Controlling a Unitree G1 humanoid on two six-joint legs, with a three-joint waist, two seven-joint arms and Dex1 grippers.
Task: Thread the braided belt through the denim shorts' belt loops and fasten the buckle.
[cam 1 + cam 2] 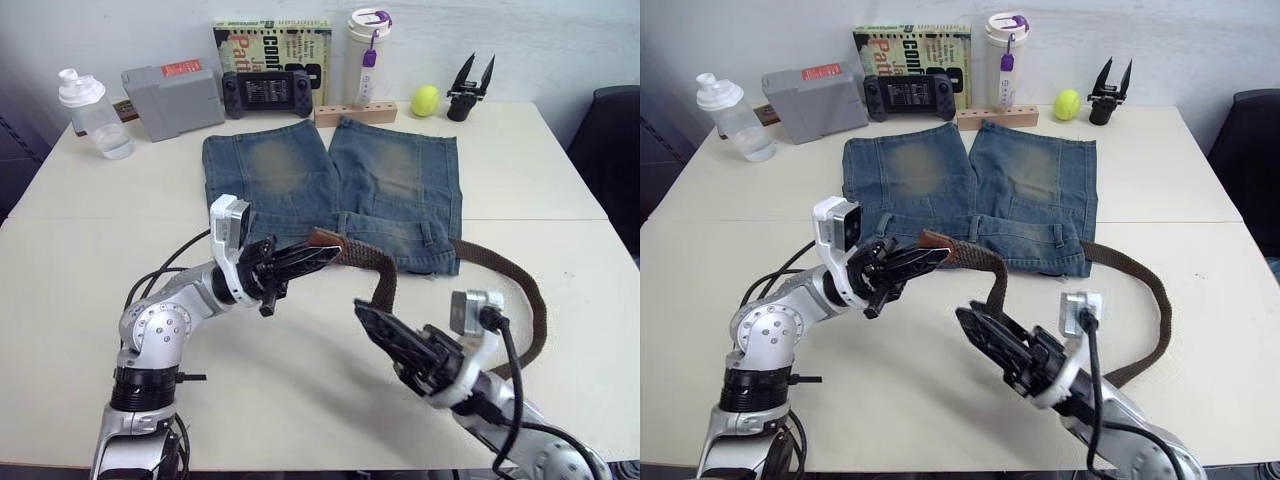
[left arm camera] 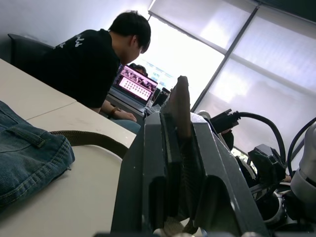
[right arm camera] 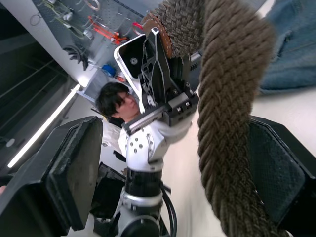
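The denim shorts (image 1: 330,190) lie flat on the table, legs away from me and waistband toward me. One of the belt loops (image 1: 1058,236) shows near the waistband's right end. The braided belt (image 1: 520,290) runs from behind the shorts' right side, curves round, and rises in an arch over the waistband. My left gripper (image 1: 322,254) is shut on the belt near its tan tip, held just above the waistband's middle. My right gripper (image 1: 372,322) is open below the arch, its fingers (image 3: 74,173) on either side of the hanging strap. The buckle is out of view.
Along the far edge stand a clear bottle (image 1: 95,115), a grey box (image 1: 172,98), a game controller (image 1: 270,93), a book (image 1: 272,45), a tumbler (image 1: 367,55), a wooden block (image 1: 355,113), a yellow ball (image 1: 425,99) and a spare black gripper (image 1: 470,85). A person (image 2: 94,64) sits beside the table.
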